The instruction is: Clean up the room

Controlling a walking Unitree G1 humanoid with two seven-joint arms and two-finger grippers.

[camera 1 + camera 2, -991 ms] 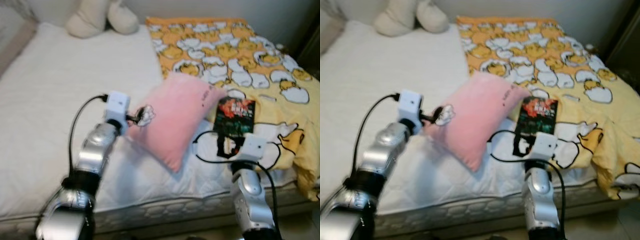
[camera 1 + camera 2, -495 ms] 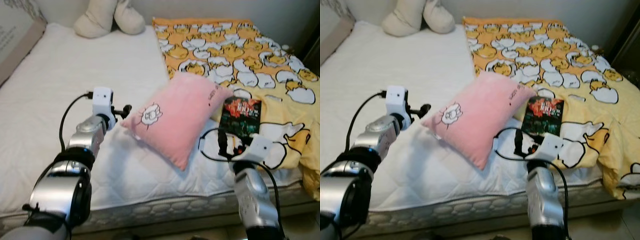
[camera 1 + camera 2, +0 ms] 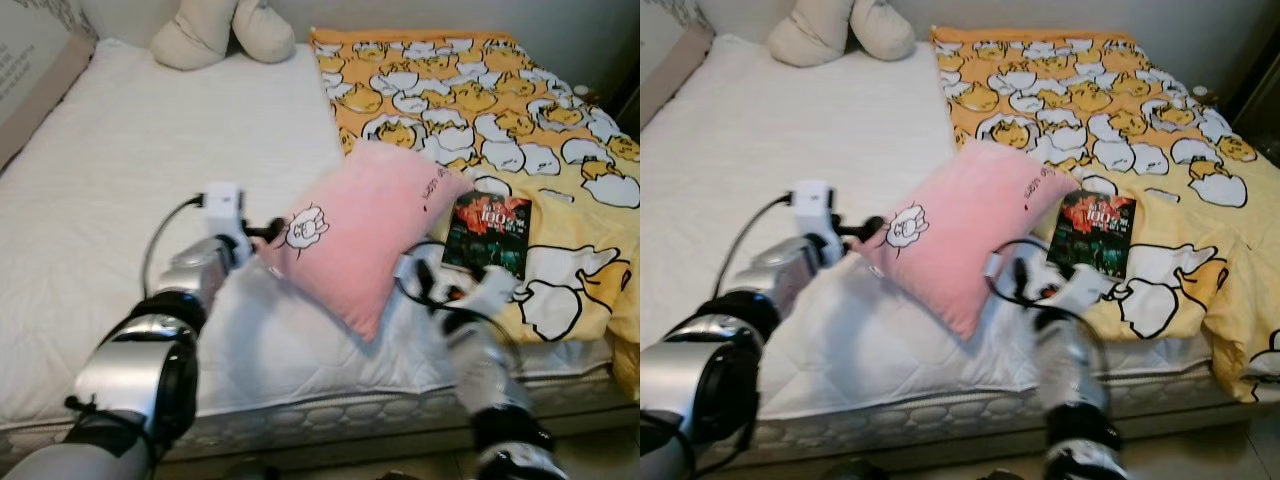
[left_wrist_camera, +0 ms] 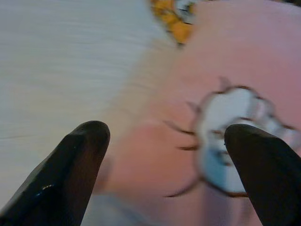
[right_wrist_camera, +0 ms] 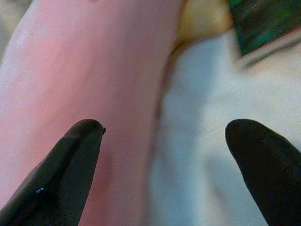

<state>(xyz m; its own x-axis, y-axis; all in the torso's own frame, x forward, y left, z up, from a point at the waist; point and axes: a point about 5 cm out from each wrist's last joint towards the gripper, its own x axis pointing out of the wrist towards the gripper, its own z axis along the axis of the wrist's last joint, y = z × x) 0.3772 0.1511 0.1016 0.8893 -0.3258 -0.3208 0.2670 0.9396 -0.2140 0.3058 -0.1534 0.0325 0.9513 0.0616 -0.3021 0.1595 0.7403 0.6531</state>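
Soft pink rectangular pillow (image 3: 365, 235) lies mid-bed on the white mattress (image 3: 120, 200), overlapping the yellow duck-print blanket (image 3: 520, 120); dark book (image 3: 487, 234) beside it. Left gripper (image 3: 268, 233) and right gripper (image 5: 164, 150), fingers spread, flank the pillow; the left wrist view resolves its cartoon patch (image 4: 237, 141).

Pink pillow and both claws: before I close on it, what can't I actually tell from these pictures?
- Left claw: open at the pink pillow; the left wrist view is too blurred to show contact.
- Right claw: open; the eye views smear this arm, so its gap to the pillow is unclear.
- Book: smaller cover text too blurred to read.
- Pillow underside: hidden by the pillow itself.
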